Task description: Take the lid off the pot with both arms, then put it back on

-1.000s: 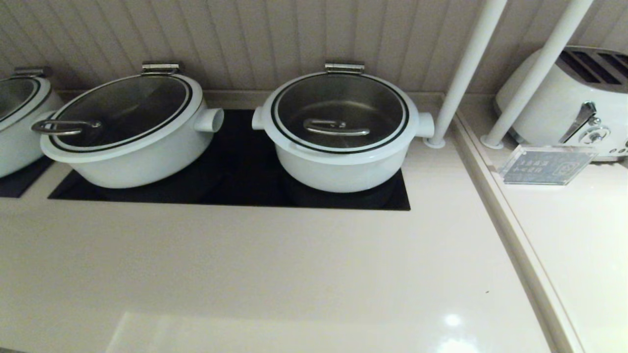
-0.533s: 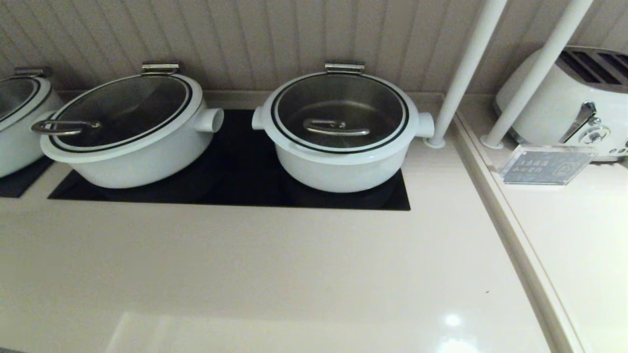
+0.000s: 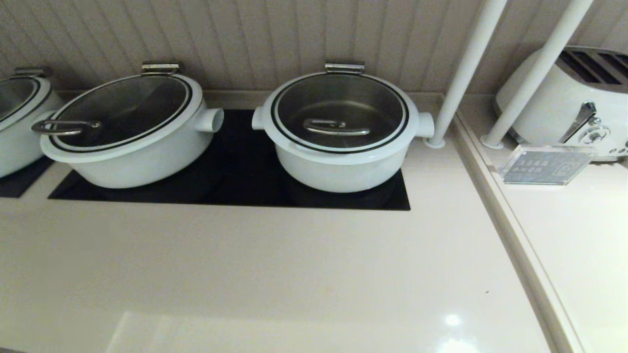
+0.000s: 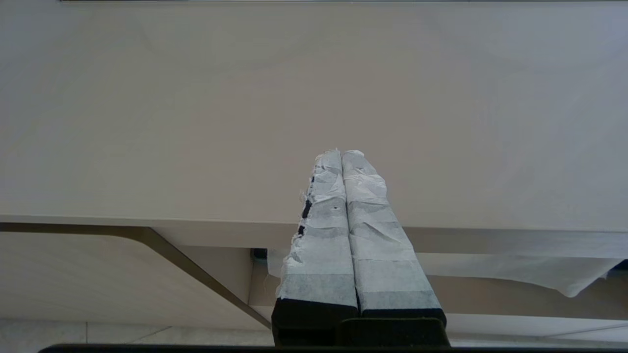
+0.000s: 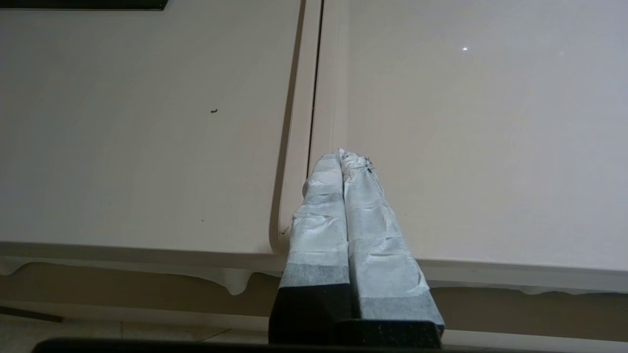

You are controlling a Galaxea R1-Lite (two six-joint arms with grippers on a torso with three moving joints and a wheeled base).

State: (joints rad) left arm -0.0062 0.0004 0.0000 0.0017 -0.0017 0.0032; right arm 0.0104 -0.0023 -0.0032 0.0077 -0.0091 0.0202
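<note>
The round white pot (image 3: 343, 169) with a stub handle on each side stands on the black hob (image 3: 245, 181) in the head view. Its glass lid (image 3: 341, 105) lies closed on it, with a flat steel bar handle (image 3: 336, 128) and a steel hinge clip (image 3: 344, 67) at the back. Neither arm shows in the head view. My left gripper (image 4: 342, 153) is shut and empty, over the near edge of the beige counter. My right gripper (image 5: 340, 153) is shut and empty, over the seam between two counter slabs, also near the front edge.
A like white pot (image 3: 132, 147) with a loop handle (image 3: 64, 126) stands left on the hob, a third pot (image 3: 19, 122) at the far left. Two white poles (image 3: 466, 68) rise at the back right. A white toaster (image 3: 569, 98) and a clear sign (image 3: 547, 164) stand right.
</note>
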